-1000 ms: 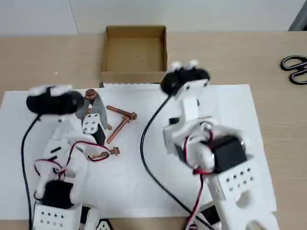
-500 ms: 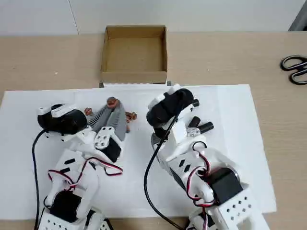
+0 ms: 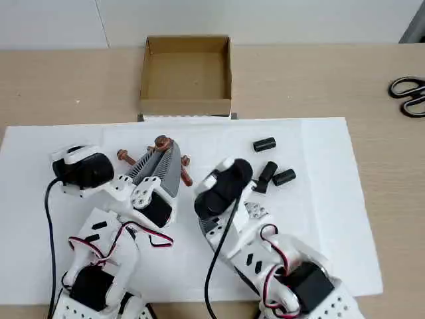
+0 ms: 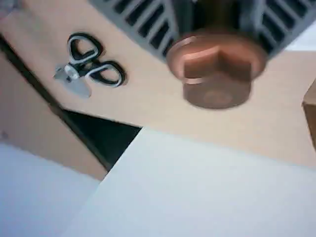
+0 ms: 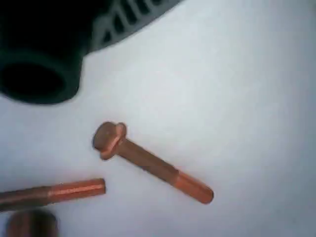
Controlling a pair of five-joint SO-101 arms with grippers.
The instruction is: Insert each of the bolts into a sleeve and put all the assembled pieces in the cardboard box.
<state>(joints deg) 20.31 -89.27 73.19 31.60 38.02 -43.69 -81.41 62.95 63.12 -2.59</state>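
**Entry 1, left arm.** The left arm's grey ribbed fingers (image 3: 151,166) are clamping a copper-coloured flanged hex-head bolt (image 3: 161,141). Its head is sticking out past the fingertips, over the white paper sheet (image 3: 332,199) and short of the box.

**Entry 2, right arm.** The right arm's grey ribbed fingers (image 5: 133,17) are closing on a black cylindrical sleeve (image 5: 39,69). Its open bore is facing the wrist camera, above the sheet.

**Entry 3, loose bolts.** Three are lying flat on the sheet. One short copper bolt (image 3: 126,157) is lying just beside the left arm's fingers. One longer copper bolt (image 3: 186,171) is lying between the two arms.

**Entry 4, loose sleeves.** Three are resting on the sheet on the right arm's side. A pair of black sleeves (image 3: 267,173) is lying close together. A single black sleeve (image 3: 264,144) is lying apart from them, nearer the box.

**Entry 5, box.** The open brown cardboard box (image 3: 186,106) is sitting on the wooden counter (image 3: 319,80), just past the sheet's far edge.

**Entry 6, sundry.** Black-handled scissors (image 3: 408,96) are lying at the counter's right edge.
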